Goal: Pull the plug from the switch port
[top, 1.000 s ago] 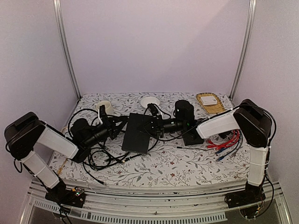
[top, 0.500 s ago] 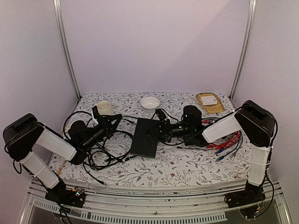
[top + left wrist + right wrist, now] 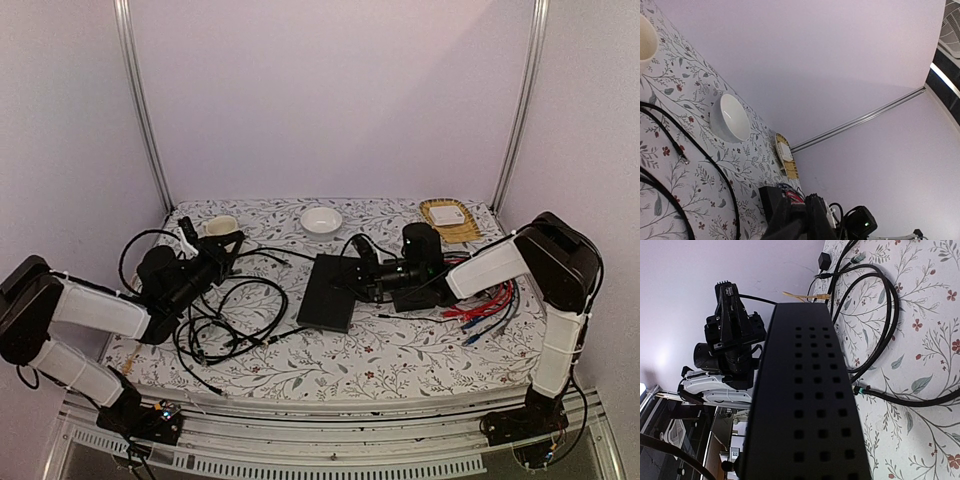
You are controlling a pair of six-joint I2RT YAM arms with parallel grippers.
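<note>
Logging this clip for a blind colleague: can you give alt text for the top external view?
The right gripper clamps the right edge of the flat black switch at mid-table, while the left gripper, shut, hangs at the far left beside a cream cup. Loose black cables sprawl between them on the floral cloth, a white bowl behind.
</note>
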